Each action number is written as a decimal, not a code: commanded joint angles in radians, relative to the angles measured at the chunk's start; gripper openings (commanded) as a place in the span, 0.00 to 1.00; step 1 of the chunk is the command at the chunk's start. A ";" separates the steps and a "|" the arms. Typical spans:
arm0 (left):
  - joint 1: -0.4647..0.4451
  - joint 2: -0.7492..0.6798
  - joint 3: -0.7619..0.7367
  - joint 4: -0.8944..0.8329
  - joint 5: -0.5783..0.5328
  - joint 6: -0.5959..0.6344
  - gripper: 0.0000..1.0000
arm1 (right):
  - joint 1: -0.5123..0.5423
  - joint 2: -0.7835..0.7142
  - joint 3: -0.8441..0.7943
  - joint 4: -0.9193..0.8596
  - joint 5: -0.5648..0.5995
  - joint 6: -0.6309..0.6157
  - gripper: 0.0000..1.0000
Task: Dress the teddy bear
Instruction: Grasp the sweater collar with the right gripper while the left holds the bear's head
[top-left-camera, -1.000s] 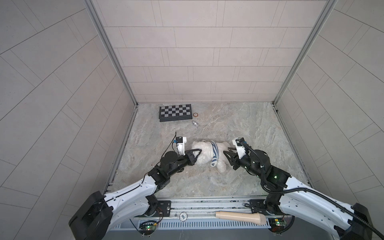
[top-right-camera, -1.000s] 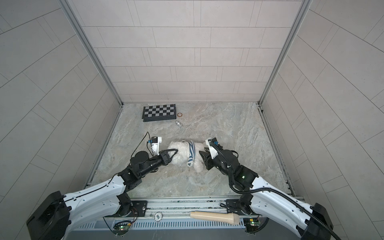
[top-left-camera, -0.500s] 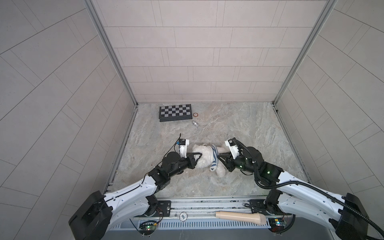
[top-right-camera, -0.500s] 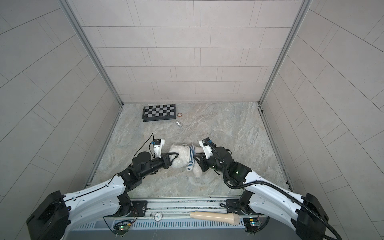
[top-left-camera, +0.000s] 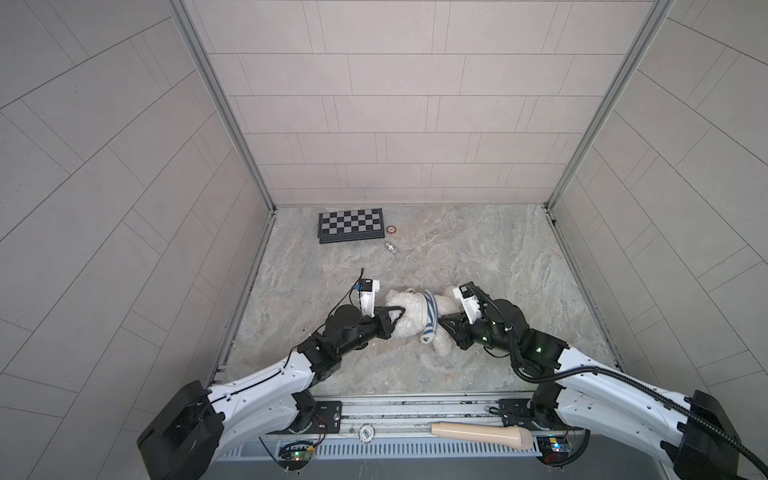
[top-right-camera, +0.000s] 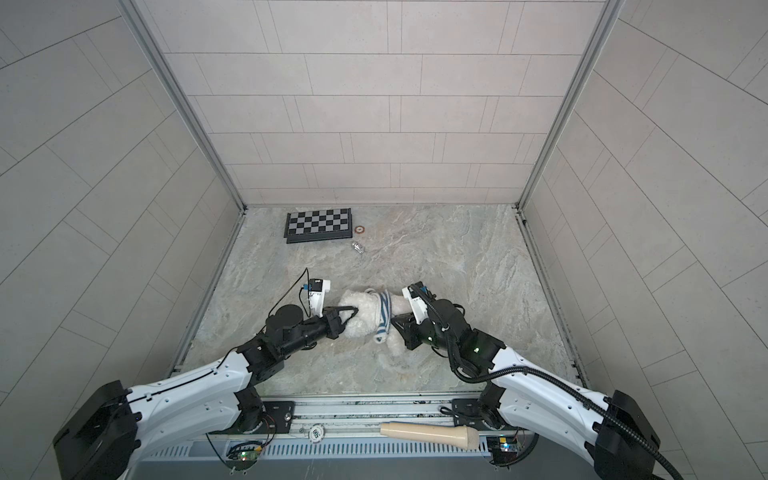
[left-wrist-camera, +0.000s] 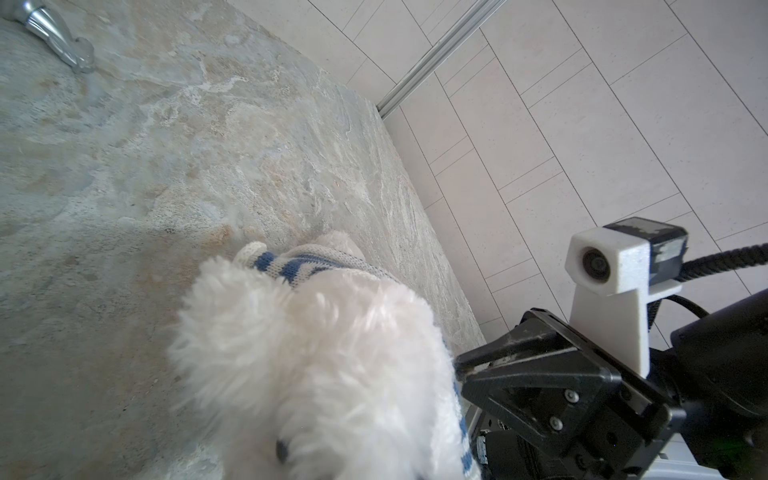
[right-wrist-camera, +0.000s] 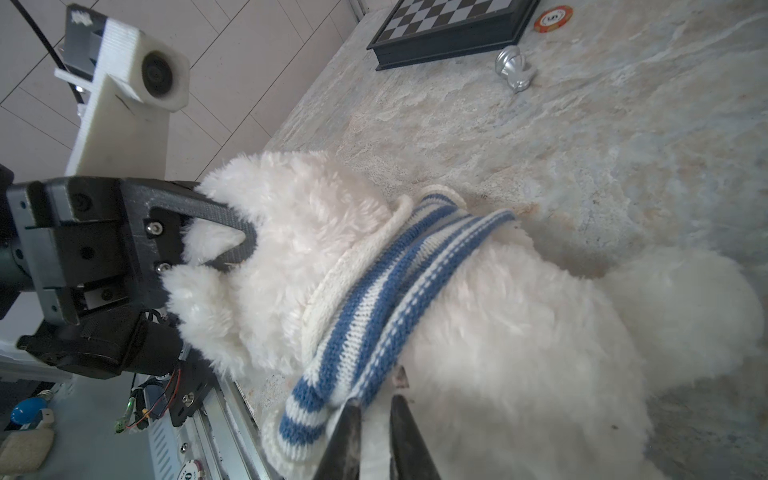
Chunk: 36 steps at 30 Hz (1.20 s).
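In both top views you have the teddy bear (top-left-camera: 409, 326) (top-right-camera: 361, 324) lying near the middle of the stone-patterned table (top-left-camera: 498, 257), a shade toward 6 o'clock. Its head is at 9 o'clock and its legs point toward 3 and 5 o'clock. A blue-and-white striped sweater (top-left-camera: 430, 309) is bunched as a band around its neck and chest, with one loose end hanging off toward 6 o'clock.

Your left gripper (top-left-camera: 399, 312) is at the head from the 8 o'clock side, and its jaws are closed on the fur there. The right wrist view shows one finger (right-wrist-camera: 208, 210) sunk in the plush, with tufts poking through its frame.

Your right gripper (top-left-camera: 442, 322) is at the sweater's lower edge from the 4 o'clock side. In the right wrist view its fingertips (right-wrist-camera: 347, 440) stand close together, and the knit hem looks pinched between them.

The left wrist view looks over the bear's head, with the sweater band behind it and the right gripper's black body close against the bear's side.

A chessboard (top-left-camera: 351, 224) sits at the table's far edge at 11 o'clock. A poker chip (top-left-camera: 392, 229) lies just beside it at its 3 o'clock and a small silver piece (top-left-camera: 391, 247) at its 4 o'clock, both well apart from the bear.
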 joint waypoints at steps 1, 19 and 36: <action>-0.007 -0.005 -0.006 0.038 -0.005 0.006 0.00 | -0.001 -0.018 -0.018 0.017 -0.006 0.047 0.24; -0.022 0.002 -0.009 0.050 -0.016 0.001 0.00 | 0.000 0.055 -0.034 0.137 -0.037 0.082 0.24; -0.030 -0.007 -0.008 0.075 -0.030 -0.031 0.00 | 0.011 0.042 -0.043 0.120 -0.015 0.074 0.00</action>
